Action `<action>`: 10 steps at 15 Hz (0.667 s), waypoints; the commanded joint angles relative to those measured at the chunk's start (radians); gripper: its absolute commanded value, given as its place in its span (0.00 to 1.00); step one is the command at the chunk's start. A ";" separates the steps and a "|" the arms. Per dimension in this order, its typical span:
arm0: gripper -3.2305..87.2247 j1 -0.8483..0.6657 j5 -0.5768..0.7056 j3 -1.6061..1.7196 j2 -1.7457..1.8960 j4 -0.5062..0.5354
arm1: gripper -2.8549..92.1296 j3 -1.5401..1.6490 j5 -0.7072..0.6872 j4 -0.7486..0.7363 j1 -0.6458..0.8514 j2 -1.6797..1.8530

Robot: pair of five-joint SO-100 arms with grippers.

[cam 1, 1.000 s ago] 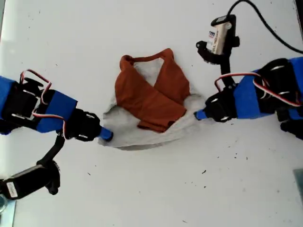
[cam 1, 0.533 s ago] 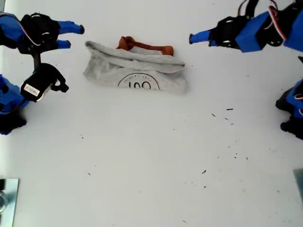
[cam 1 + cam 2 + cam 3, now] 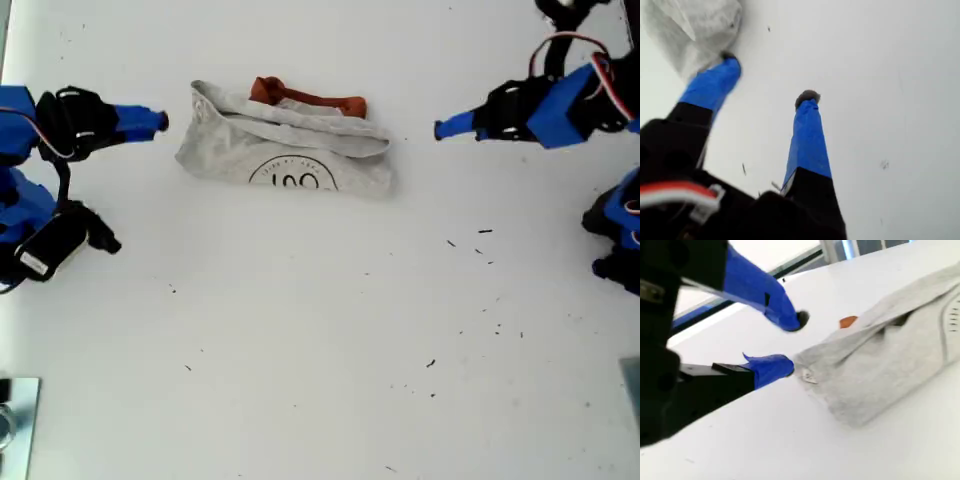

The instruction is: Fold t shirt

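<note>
The t shirt (image 3: 285,150) lies folded into a grey band on the white table. Its dark circular print faces up and a rust-orange strip (image 3: 305,97) shows along its far edge. My first gripper (image 3: 442,129) is open at the exterior view's right, a short way off the shirt's end; the shirt (image 3: 690,30) shows past one fingertip of my first gripper (image 3: 769,80). My second gripper (image 3: 160,121) is open at the exterior view's left, just off the other end. Up close, the shirt (image 3: 885,360) lies beside my second gripper (image 3: 791,342), which holds nothing.
A black wrist camera (image 3: 55,245) hangs low at the exterior view's left. A blue arm base (image 3: 615,235) stands at that view's right edge. Dark specks (image 3: 485,240) dot the table (image 3: 320,350). A metal plate (image 3: 15,420) sits in the exterior view's lower left corner.
A second ago both grippers held the hem of the spread shirt. The hem has since been carried over, so the shirt lies folded, and both grippers have let go and drawn away sideways.
</note>
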 commanded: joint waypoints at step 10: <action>0.13 0.584 -0.295 0.268 0.379 0.133 | 0.07 0.601 0.066 0.388 -0.291 0.957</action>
